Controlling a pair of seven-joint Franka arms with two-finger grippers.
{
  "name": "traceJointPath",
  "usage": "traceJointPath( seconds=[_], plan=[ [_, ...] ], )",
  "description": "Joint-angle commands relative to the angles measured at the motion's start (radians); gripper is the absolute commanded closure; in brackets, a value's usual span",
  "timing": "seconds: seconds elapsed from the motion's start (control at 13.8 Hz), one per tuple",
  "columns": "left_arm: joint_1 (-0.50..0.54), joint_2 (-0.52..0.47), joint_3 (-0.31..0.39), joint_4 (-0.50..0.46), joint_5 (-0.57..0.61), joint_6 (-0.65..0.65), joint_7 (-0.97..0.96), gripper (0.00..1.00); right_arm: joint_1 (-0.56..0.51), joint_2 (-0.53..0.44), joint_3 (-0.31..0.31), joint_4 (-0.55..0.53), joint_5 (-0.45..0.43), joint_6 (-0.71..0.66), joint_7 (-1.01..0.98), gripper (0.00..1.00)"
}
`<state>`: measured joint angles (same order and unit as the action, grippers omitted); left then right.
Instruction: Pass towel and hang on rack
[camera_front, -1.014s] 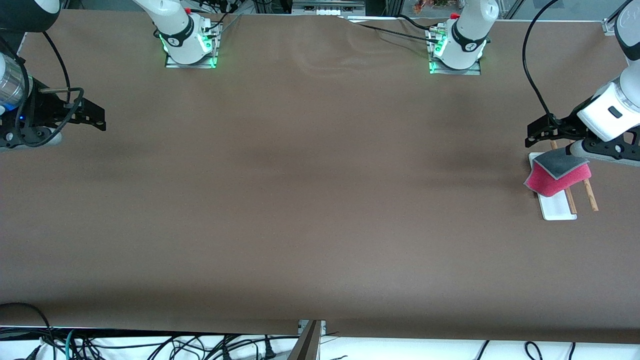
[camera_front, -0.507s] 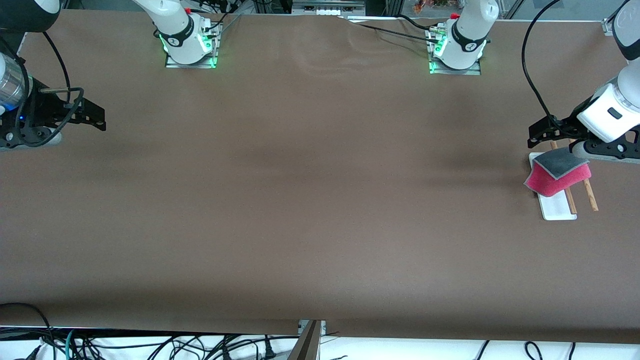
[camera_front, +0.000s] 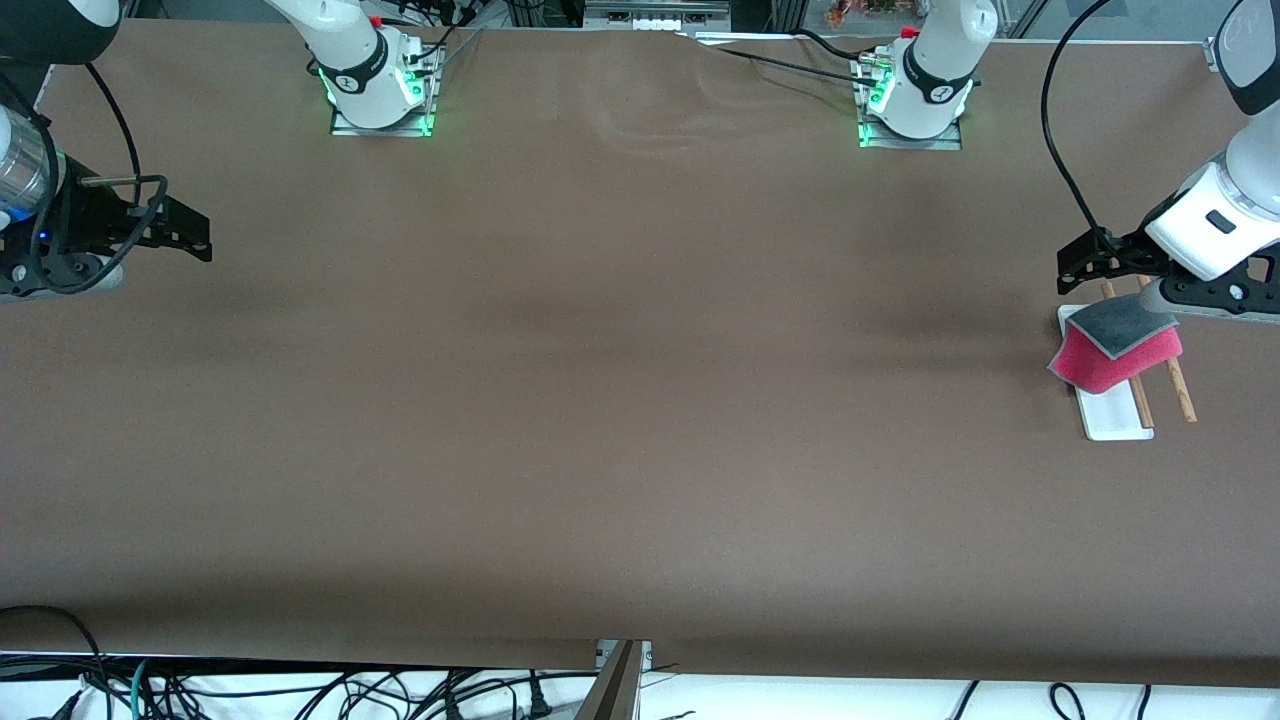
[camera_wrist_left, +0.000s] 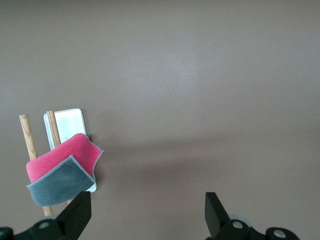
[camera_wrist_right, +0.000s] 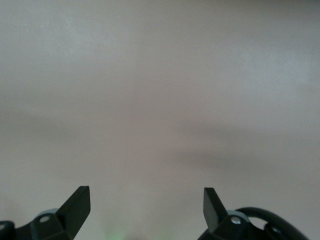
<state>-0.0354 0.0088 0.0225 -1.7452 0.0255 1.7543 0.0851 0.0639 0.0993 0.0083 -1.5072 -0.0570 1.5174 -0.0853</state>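
You've got the towel (camera_front: 1115, 347) draped over the rack (camera_front: 1116, 412) rods, pink side up w/ a grey flap, at the left arm's end of the table. Left gripper (camera_front: 1082, 266) hovers over the rack, fingers spread, empty. Right gripper (camera_front: 185, 236) waits over bare table (camera_front: 620, 400), also spread wide

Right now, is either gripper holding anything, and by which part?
Nothing is held. The left gripper and right gripper both have open, empty jaws; the towel lies draped over the rack.

Pink-and-grey towel (camera_front: 1115, 350); white-based rack (camera_front: 1112, 415), brown rods.
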Motion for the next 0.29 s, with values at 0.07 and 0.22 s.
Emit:
traceJointPath(
  seconds=[0.07,0.22],
  plan=[
    [-0.005,-0.024,-0.001,-0.017,-0.018,0.004,-0.031,0.0,0.001,0.007,-0.004,0.021,0.016,-0.011,0.001,0.0],
    [-0.005,-0.024,-0.001,-0.017,-0.018,0.001,-0.045,0.0,0.001,0.007,-0.002,0.021,0.016,-0.011,0.001,0.0]
  ],
)
